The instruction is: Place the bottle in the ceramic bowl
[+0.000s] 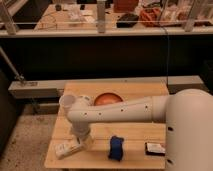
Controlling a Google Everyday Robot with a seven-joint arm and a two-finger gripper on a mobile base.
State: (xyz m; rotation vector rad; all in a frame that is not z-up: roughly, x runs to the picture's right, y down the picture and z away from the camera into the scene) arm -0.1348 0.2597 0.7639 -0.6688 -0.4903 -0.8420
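The bottle [67, 148] lies flat on its side near the front left corner of the wooden table [135, 132]; it is whitish with a pale label. My gripper [82, 141] hangs from the white arm directly over the bottle's right end, open, and the wrist hides where it meets the bottle. The ceramic bowl [108, 98], round and orange-brown, sits at the back middle of the table, partly covered by my forearm [125, 111].
A white cup [65, 101] stands at the back left, beside my arm's elbow. A blue object [116, 148] lies at the front middle. A flat black-and-white box [155, 148] lies at the front right. A grey ledge [35, 89] runs behind the table.
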